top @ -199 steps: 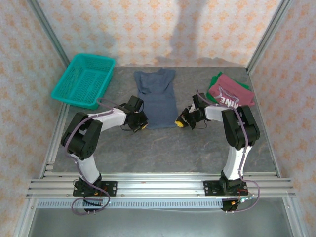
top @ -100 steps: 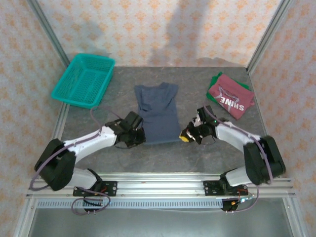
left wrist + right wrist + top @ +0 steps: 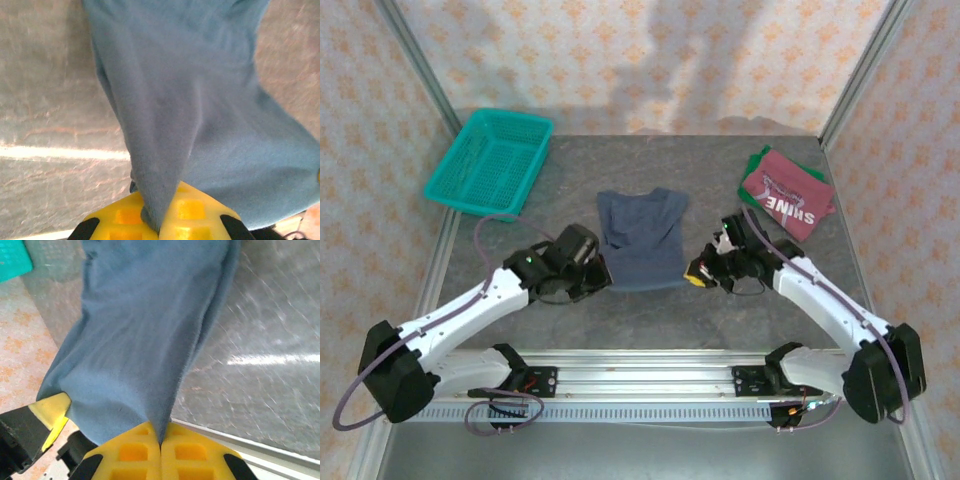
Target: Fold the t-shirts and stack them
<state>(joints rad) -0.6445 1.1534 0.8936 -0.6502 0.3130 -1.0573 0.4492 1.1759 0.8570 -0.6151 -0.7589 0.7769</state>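
Here, the left gripper [image 3: 159, 222] has its jaws pinching the near-left hem corner of the slate-blue t-shirt [image 3: 640, 235], and the right gripper [image 3: 161, 450] pinches the near-right corner. The shirt lies mid-counter [image 3: 650, 320]. At the far right, the dark red t-shirt [image 3: 785, 195] rests on the green t-shirt [image 3: 757, 160].

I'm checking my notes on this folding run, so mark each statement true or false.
1. The left hand and the right hand are each shut on the plain slate-blue cloth t-shirt. True.
2. The dark red t-shirt with white lettering lies in the teal basket. False: it lies on the grey table, at the far right.
3. A green t-shirt peeks out from under the dark red one. True.
4. The slate-blue t-shirt is stacked on the dark red one. False: it lies apart from it, mid-table between the two arms.
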